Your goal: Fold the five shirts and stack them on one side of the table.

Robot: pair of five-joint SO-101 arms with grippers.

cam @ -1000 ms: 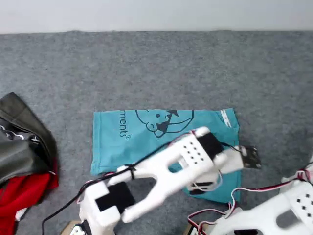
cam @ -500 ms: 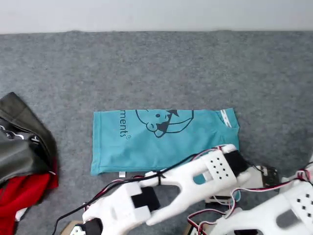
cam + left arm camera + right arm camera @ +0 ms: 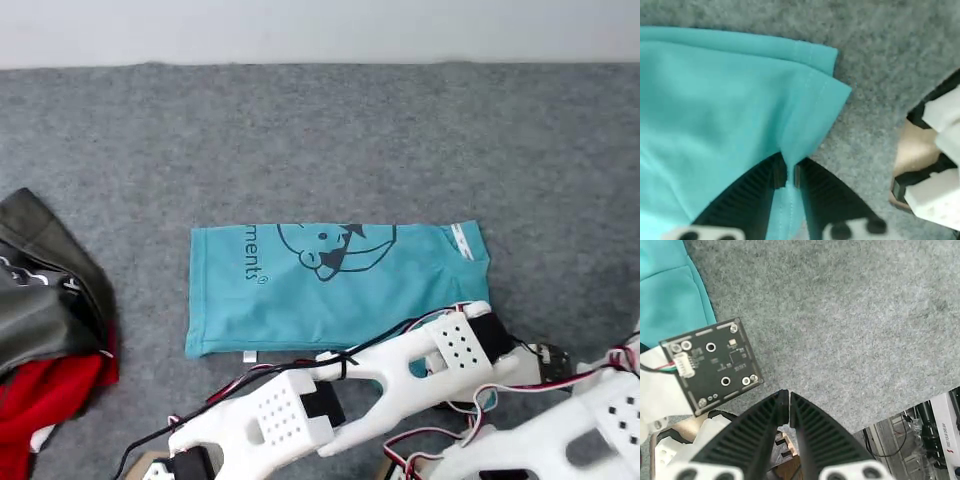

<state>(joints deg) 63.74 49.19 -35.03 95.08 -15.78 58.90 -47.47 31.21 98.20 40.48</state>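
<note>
A teal shirt is laid flat near the middle of the grey table, folded into a long band with its print facing up. Its near right corner is covered by the left arm, which is stretched low across the table's front. The left gripper is seen closed on a ridge of the teal cloth — the fabric is pinched just inside the hem corner. The right gripper is held over bare table near that corner, its jaws pressed together — a circuit board is seen just beside it. A heap of dark and red shirts is piled at the table's left edge, well apart from the teal one.
</note>
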